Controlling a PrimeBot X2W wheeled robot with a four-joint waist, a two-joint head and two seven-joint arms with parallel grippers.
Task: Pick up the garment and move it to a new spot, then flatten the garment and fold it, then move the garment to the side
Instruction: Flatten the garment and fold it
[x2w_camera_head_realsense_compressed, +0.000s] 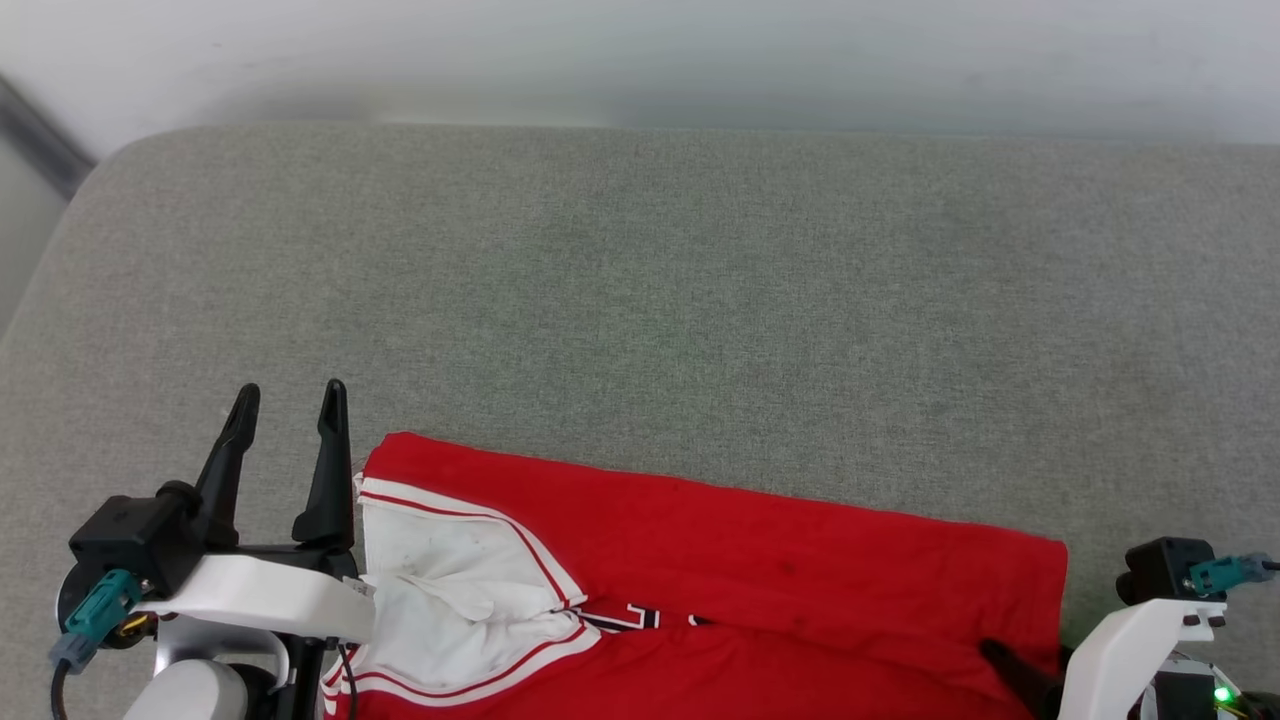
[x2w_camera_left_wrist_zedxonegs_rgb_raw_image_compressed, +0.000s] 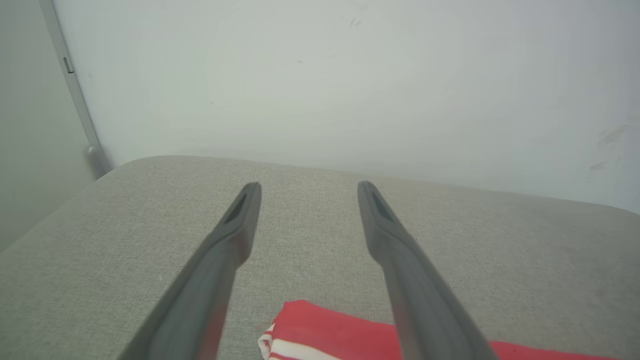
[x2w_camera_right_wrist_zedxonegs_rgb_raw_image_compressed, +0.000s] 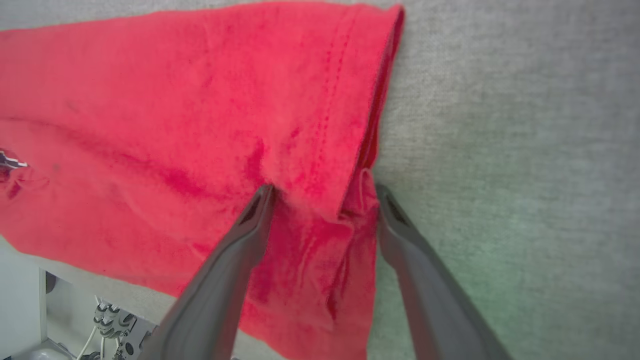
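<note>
The garment (x2w_camera_head_realsense_compressed: 760, 540) is a red jersey lying folded along the near edge of the grey cushion (x2w_camera_head_realsense_compressed: 640, 280), with a white sleeve part and striped trim at its left end. Black letters peek out at the fold. My left gripper (x2w_camera_head_realsense_compressed: 290, 390) stands open just left of the garment's corner, with nothing between its fingers. In the left wrist view the gripper (x2w_camera_left_wrist_zedxonegs_rgb_raw_image_compressed: 308, 186) hovers over bare cushion, the garment's corner (x2w_camera_left_wrist_zedxonegs_rgb_raw_image_compressed: 320, 320) below it. My right gripper (x2w_camera_right_wrist_zedxonegs_rgb_raw_image_compressed: 325, 189) is open at the garment's right end. The garment's (x2w_camera_right_wrist_zedxonegs_rgb_raw_image_compressed: 175, 100) bunched hem lies between the fingers (x2w_camera_head_realsense_compressed: 1015, 668).
A white wall (x2w_camera_head_realsense_compressed: 640, 50) runs behind the cushion, with a dark strip (x2w_camera_head_realsense_compressed: 40, 140) at the far left corner. The cushion's left edge curves down at the left. Cables and robot parts (x2w_camera_right_wrist_zedxonegs_rgb_raw_image_compressed: 110, 325) show below the near edge.
</note>
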